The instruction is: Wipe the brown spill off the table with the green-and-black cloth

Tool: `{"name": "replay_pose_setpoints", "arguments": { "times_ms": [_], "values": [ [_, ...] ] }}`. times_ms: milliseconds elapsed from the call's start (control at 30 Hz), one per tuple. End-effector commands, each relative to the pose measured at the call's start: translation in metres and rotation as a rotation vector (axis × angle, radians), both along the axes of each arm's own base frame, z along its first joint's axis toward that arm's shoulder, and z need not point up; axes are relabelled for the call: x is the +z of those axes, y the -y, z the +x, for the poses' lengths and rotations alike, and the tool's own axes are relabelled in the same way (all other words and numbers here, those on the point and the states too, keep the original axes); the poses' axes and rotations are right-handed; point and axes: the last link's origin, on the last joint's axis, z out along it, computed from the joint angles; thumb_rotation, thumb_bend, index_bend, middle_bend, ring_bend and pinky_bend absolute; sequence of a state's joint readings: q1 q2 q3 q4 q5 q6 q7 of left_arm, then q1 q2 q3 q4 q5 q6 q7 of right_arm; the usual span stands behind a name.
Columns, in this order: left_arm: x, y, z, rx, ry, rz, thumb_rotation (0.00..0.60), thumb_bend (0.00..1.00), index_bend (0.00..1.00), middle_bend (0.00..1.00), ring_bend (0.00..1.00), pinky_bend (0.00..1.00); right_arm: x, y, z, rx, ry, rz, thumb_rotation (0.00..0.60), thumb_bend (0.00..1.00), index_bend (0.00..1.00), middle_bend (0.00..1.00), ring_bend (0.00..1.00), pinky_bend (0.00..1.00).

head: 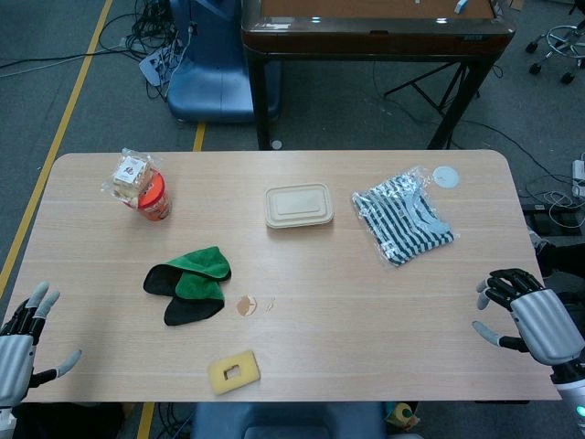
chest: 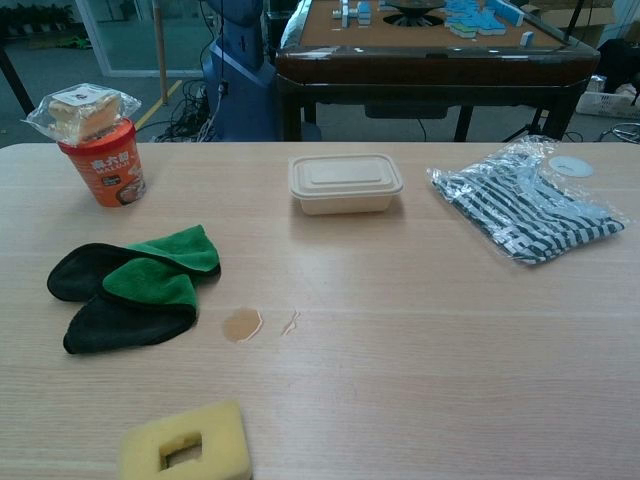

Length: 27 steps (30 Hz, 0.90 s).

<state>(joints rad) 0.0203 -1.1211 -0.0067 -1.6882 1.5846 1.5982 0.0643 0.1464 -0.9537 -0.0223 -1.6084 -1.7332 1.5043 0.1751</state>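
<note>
Brown spill (head: 246, 306) sits as a small roundish puddle on the pale wood-grain table (head: 384, 320), with a thin streak (head: 271, 304) of the same liquid just at its 3 o'clock side; from the chest view it looks glossy and flat. Touching nothing, the green-and-black cloth (head: 188, 283) lies just beside it at 9 o'clock, a soft, fuzzy microfiber folded in rounded lobes, green on top and black beneath, its long axis running from 7 toward 1 o'clock in the head view. At 6 o'clock from the spill lies a yellow sponge (head: 234, 371), porous, squarish, with a rectangular hole through its middle; the chest view cuts off its lower edge. Farther out at 10 o'clock stands an orange instant-noodle cup (head: 154, 198) with a clear-wrapped snack packet (head: 131, 174) resting on its lid. At 1 o'clock sits a beige lidded rectangular food container (head: 299, 205), and at 2 o'clock a striped garment in a crinkled clear plastic bag (head: 403, 218). The left hand (head: 23, 343) at the table's near left corner is released, fingers spread, partly cut off by the frame; the right hand (head: 530, 315) at the right edge is also released, fingers loosely curved and apart, grasping nothing.
</note>
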Motion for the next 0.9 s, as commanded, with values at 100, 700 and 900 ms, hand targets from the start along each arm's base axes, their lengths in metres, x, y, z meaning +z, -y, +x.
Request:
{"name": "replay_pose_setpoints", "arguments": {
  "times_ms": [100, 700, 900],
  "values": [
    [-0.001, -0.002, -0.001, 0.002, -0.002, -0.007, 0.6, 0.17, 0.09, 0.02, 0.09, 0.27, 0.0, 0.0, -0.001, -0.001, 0.001, -0.003, 0.6, 0.29, 0.54, 0.41, 0.25, 0.22],
    [-0.01, -0.092, 0.035, -0.26, -0.167, -0.223, 0.6, 0.17, 0.13, 0.27, 0.34, 0.35, 0.027, -0.001, 0.019, 0.046, -0.036, -0.085, 0.6, 0.29, 0.54, 0.4, 0.25, 0.22],
    [-0.032, -0.127, 0.055, -0.31, -0.264, -0.319, 0.6, 0.16, 0.13, 0.43, 0.5, 0.67, 0.028, -0.003, 0.022, 0.043, -0.045, -0.09, 0.6, 0.29, 0.54, 0.4, 0.25, 0.22]
  ]
}}
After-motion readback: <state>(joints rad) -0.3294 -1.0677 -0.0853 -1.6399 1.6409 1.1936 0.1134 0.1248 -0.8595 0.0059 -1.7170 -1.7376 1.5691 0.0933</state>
